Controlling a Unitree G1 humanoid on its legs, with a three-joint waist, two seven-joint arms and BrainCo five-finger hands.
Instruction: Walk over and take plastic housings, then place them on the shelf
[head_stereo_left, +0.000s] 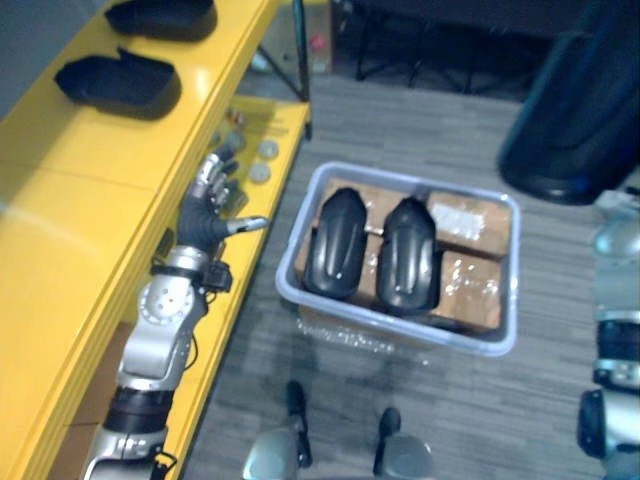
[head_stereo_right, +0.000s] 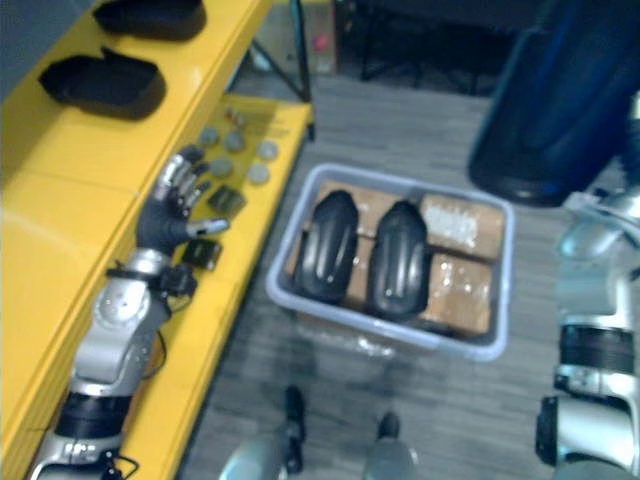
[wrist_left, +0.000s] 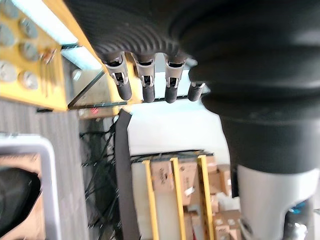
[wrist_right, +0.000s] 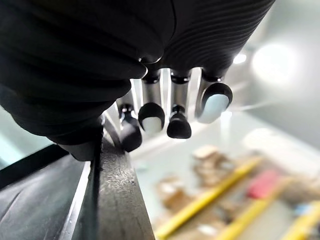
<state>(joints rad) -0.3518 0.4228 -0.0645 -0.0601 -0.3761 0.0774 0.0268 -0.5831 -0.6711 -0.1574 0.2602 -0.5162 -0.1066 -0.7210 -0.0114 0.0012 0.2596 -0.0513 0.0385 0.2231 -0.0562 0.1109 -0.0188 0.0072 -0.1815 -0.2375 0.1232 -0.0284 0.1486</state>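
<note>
You had a pale grey plastic tub (head_stereo_left: 390, 323) on the grey plank floor (head_stereo_left: 420, 130). It was rectangular, with rounded corners and a thick rolled rim. Brown cardboard boxes (head_stereo_left: 470, 285) lined its bottom. Two glossy black plastic housings lay on top of them, close side by side: the left housing (head_stereo_left: 335, 243) and the right housing (head_stereo_left: 408, 255). Each was a long domed shell, rounded side up, narrowing toward one end.

Beside the tub stood the yellow shelf (head_stereo_left: 90, 170), smooth and shiny. On its top level two more black housings sat well apart from the tub, hollow side up like shallow trays: the nearer shelf housing (head_stereo_left: 120, 82) and the farther shelf housing (head_stereo_left: 160, 15). The lower level carried small grey discs (head_stereo_left: 260, 172) and a few flat dark parts (head_stereo_right: 226, 200).

Your left hand (head_stereo_left: 205, 215) hovered over the lower level at the shelf's edge, between the shelf and the tub. Its fingers were spread wide and straight, the thumb pointed toward the tub, and it held nothing. Your right hand (wrist_right: 151, 116) showed in its wrist view with the fingers in a row, holding a black plastic housing by its edge.
</note>
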